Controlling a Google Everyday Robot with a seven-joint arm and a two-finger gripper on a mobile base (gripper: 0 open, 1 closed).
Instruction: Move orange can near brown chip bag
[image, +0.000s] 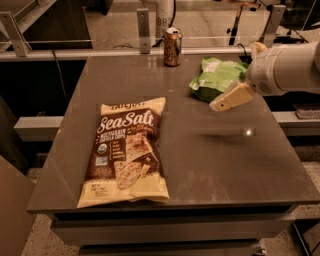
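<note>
The orange can (172, 47) stands upright at the far edge of the table, near its middle. The brown chip bag (126, 150) lies flat at the front left, with white "Sea Salt" lettering and cream-yellow ends. My gripper (220, 104) comes in from the right on a white arm (285, 67). It hovers above the table just in front of the green bag, well right of and nearer than the can. The can and the chip bag are far apart.
A smaller green bag (216, 77) lies at the back right, between the gripper and the can. The grey table (215, 150) has a metal rail (75, 52) behind its far edge. Floor and drop-offs lie on all sides.
</note>
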